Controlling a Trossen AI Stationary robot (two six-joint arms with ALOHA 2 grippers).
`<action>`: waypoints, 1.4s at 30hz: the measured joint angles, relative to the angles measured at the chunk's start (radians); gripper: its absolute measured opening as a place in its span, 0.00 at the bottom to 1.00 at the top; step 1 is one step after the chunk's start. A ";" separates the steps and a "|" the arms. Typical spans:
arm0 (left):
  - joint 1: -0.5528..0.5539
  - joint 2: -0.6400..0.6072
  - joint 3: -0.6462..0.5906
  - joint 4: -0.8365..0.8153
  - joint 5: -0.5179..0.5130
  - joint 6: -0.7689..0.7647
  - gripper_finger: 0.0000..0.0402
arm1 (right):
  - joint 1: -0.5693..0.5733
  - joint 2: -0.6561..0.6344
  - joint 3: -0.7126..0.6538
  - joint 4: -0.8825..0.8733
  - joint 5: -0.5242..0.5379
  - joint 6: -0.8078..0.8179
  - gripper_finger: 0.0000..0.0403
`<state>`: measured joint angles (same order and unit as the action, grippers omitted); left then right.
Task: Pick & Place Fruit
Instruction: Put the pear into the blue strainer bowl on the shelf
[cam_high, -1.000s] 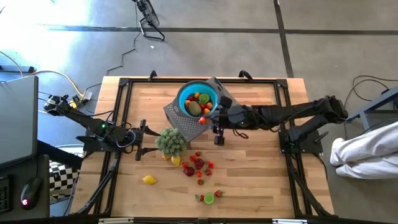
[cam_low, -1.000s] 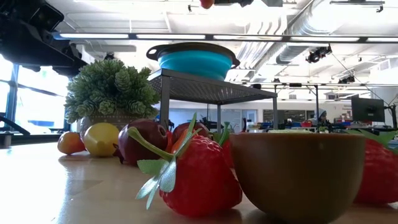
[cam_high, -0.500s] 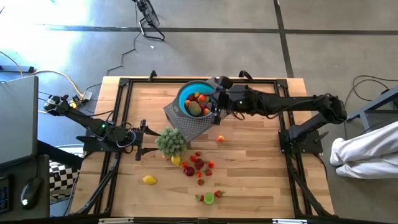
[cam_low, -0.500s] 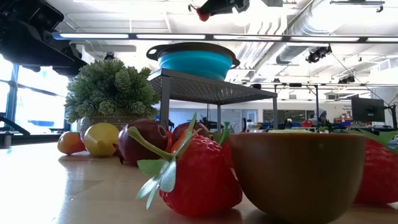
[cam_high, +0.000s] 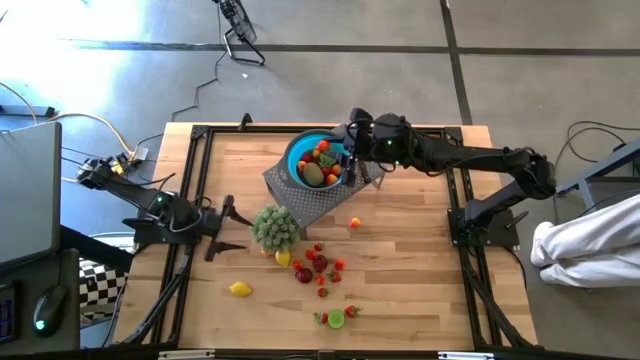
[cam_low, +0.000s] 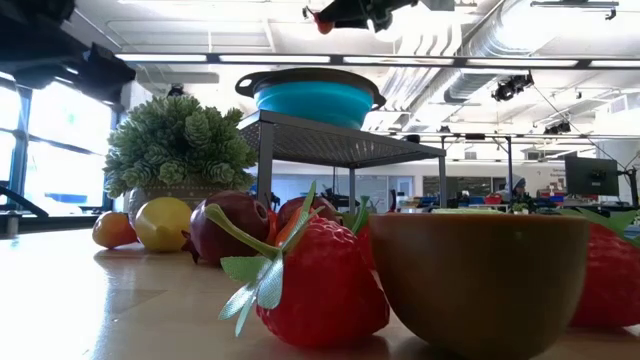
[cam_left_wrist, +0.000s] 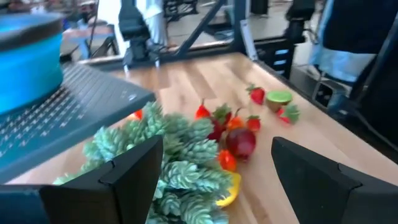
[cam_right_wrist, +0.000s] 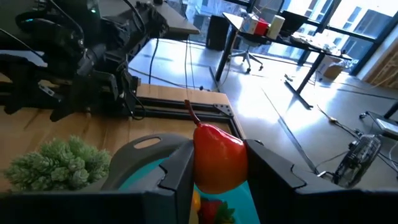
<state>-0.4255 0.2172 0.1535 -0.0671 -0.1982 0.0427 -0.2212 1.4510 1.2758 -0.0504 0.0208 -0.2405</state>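
High view shows my right tool (cam_high: 349, 150) pinching a red fruit (cam_right_wrist: 216, 155) over the blue bowl (cam_high: 298, 150), several pieces already inside, many left on the counter (cam_high: 400, 270) beside it.

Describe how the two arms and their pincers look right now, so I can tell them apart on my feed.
Both arms are dark, nearly black, built of slim jointed segments on black frame rails. The left pincer has two flat, broad black fingers with angular edges; a small green light glows on that arm and loose cables trail from its base. The right pincer has matching matte black fingers, also with a green light behind it.
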 joint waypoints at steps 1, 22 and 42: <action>0.000 -0.022 0.000 -0.016 0.011 0.009 0.73 | -0.003 0.003 0.000 0.005 -0.004 0.000 0.30; 0.000 -0.183 0.000 -0.169 0.016 0.036 0.73 | -0.028 0.112 0.000 -0.016 0.002 0.007 0.30; 0.000 -0.183 0.000 -0.176 0.015 0.034 0.73 | -0.028 0.111 0.000 -0.201 0.001 0.035 0.30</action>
<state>-0.4255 0.0341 0.1539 -0.2433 -0.1837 0.0762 -0.2487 1.5623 1.2758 -0.2509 0.0223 -0.2054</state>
